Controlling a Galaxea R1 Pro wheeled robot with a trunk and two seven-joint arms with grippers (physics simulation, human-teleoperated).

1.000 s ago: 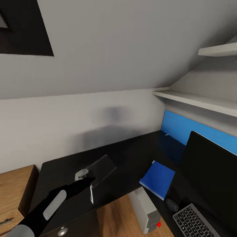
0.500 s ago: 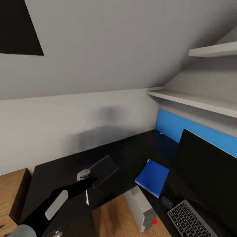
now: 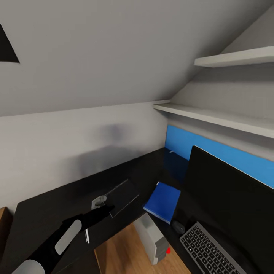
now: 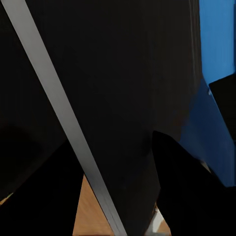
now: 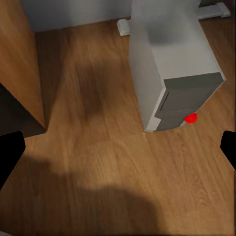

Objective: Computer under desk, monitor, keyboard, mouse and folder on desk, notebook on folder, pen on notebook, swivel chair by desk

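One folder [image 3: 162, 201] lies lengthwise toward blue panel [image 3: 213, 152].

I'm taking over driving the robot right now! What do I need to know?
Left gripper: at the corner of a dark flat slab, likely the notebook; grip unclear.
Right gripper: jaws wide open above the floor near the computer.
Done: computer under the desk; monitor, keyboard, mouse and folder side by side on it.
Left: notebook onto folder, pen on top, chair beside desk.
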